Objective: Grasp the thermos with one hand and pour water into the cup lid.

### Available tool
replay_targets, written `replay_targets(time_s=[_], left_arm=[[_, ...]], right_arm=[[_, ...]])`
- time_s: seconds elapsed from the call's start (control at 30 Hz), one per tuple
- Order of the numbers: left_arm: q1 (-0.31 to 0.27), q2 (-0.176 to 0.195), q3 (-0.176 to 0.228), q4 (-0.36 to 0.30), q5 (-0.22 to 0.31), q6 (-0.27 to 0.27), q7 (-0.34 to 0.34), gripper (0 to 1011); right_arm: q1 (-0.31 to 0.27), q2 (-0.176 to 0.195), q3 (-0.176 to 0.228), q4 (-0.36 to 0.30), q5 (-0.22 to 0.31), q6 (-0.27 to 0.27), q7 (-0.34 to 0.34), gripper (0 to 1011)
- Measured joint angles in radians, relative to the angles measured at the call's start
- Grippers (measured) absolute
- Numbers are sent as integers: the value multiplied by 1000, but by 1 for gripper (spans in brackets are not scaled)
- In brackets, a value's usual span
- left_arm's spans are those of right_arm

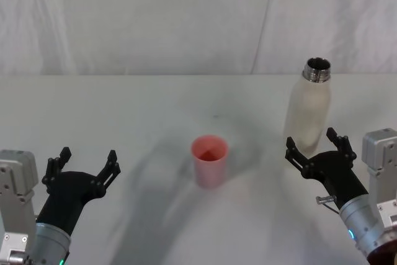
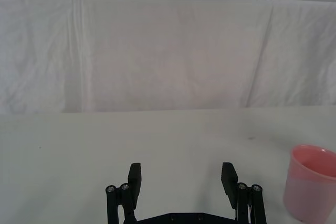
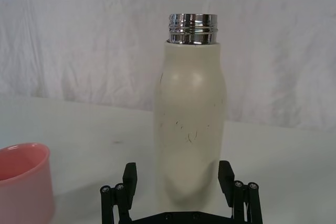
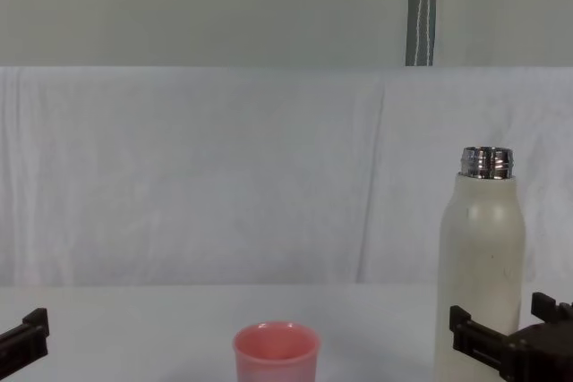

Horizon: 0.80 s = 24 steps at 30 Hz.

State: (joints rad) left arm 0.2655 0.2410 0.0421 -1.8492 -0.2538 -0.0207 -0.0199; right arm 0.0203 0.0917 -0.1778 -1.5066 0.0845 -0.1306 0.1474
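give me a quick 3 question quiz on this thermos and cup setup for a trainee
1. True or false: the thermos stands upright with its cap off.
2. Which gripper is lined up to grasp the thermos? A) left gripper B) right gripper
3. Fill in: the cup lid stands to the thermos's ____, as the robot sees it.

Key:
1. True; its bare silver neck is open.
2. B; its open fingers point at the thermos's base, not yet closed on it, while the left gripper hovers open over the table.
3. Left, standing apart from it.

Cream-white thermos (image 1: 307,115), silver neck; pink cup lid (image 1: 209,159); white table (image 1: 124,110).
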Motion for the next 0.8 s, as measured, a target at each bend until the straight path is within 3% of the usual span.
replay_targets(time_s=[0.8], left_arm=[[0,0,0,0,0,0,0,1001]], right_arm=[[95,-6,7,122,6,-13,17,1000]])
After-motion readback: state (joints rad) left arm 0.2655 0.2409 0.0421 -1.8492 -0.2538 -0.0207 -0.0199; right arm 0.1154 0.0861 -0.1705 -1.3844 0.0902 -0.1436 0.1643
